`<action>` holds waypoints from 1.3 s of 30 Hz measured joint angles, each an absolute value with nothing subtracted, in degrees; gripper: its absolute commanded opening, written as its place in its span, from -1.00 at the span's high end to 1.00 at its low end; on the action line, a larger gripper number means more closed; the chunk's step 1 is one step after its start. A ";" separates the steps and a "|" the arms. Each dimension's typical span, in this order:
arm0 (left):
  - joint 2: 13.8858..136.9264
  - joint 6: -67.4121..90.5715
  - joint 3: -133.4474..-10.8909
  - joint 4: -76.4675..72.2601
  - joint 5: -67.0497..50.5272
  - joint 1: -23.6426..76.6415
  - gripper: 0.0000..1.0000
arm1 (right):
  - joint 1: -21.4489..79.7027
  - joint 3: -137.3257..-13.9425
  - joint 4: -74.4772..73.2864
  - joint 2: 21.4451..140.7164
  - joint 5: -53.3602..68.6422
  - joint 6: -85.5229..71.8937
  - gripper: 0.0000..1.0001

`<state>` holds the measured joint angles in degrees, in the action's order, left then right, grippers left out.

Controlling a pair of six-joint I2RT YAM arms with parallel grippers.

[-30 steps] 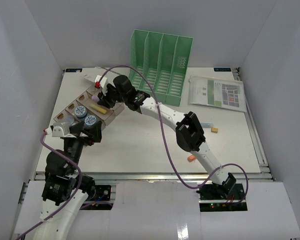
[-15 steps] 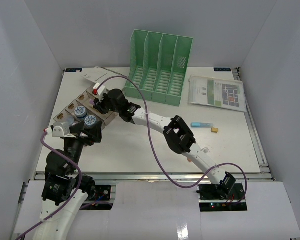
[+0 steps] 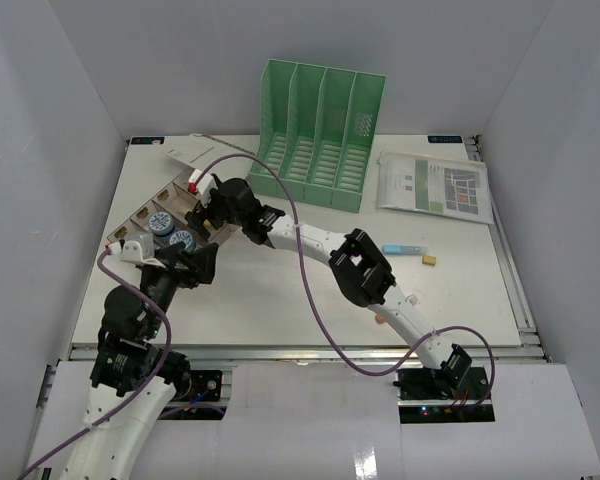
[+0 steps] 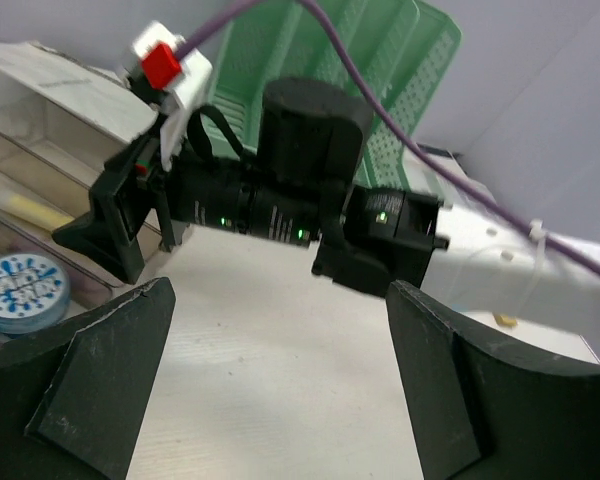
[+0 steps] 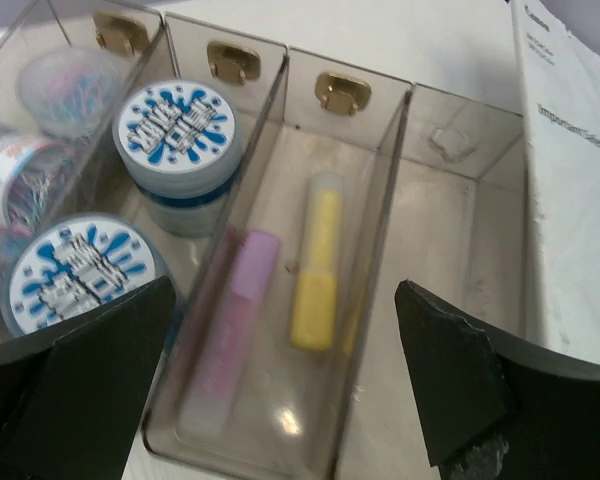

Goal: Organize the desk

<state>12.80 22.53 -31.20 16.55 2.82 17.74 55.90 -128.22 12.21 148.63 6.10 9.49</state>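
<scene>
Desk (image 3: 280, 290): white top filling the middle of the overhead view, white walls on three sides, arm bases along its near edge.

On it:
- clear box (image 3: 140, 222) at far left, split into long compartments
- green rack (image 3: 320, 135) upright at the far edge, centre
- leaflet (image 3: 435, 185) flat at far right
- blue pen (image 3: 400, 249) and a small tan block (image 3: 429, 260) near each other, right of centre
- orange bit (image 3: 382, 318) near the front, partly hidden by the right arm

Right arm reaches across the desk to the box. Right gripper (image 5: 270, 390) hangs over the box, jaws spread wide, nothing between them. Under it, one compartment holds a pink marker (image 5: 230, 340) and a yellow marker (image 5: 317, 265) lying side by side along its length. The next compartment to the left in the wrist view holds two tubs (image 5: 175, 125) with blue-and-white lids. Beyond those sits a clear cup of coloured clips (image 5: 65, 75). A printed sheet (image 5: 570, 130) lies just beside the box on the other side.

Left gripper (image 4: 280, 400) is at the near end of the box, above the desk. Its jaws are also spread wide and hold nothing. Its camera looks at the right arm's wrist (image 4: 300, 200).
</scene>
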 measured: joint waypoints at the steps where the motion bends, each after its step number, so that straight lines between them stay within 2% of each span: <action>1: 13.99 22.81 -31.20 16.22 1.48 17.74 -0.96 | 55.46 -127.33 10.98 147.51 6.91 10.23 -0.89; 3: 16.52 23.33 -31.12 15.35 -1.58 17.74 -0.95 | 54.33 -125.61 7.75 144.50 8.88 12.38 -0.81; 7: 23.61 25.26 -30.58 12.64 -9.49 17.74 -0.72 | 50.41 -118.87 -2.42 132.71 15.98 20.78 -0.80; 14: 39.93 33.26 -28.81 7.70 -22.47 19.15 -0.67 | 37.24 -90.95 -17.64 98.56 26.19 35.90 -0.82; 21: 51.47 38.47 -29.01 2.52 -20.65 34.71 -0.69 | 13.47 -64.39 -28.56 78.81 37.98 40.50 -0.83; 28: 74.61 32.72 -40.28 -1.13 -15.11 52.84 -0.88 | -5.44 -46.91 -34.78 64.42 46.00 42.16 -0.89; 30: 81.25 28.85 -45.22 -1.52 -14.45 56.41 -0.88 | -9.31 -43.90 -34.43 60.98 49.26 41.60 -0.81; 35: 96.77 18.44 -57.80 -1.34 -12.55 61.35 -0.87 | -15.24 -40.35 -34.54 57.15 55.47 39.69 -0.81; 39: 104.30 12.54 -64.13 -0.56 -12.63 62.92 -0.86 | -19.11 -40.29 -34.22 57.79 57.75 39.06 -0.81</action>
<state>104.30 12.54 -64.13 -0.56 -12.63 62.92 -19.11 -40.29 -34.22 57.79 57.75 39.06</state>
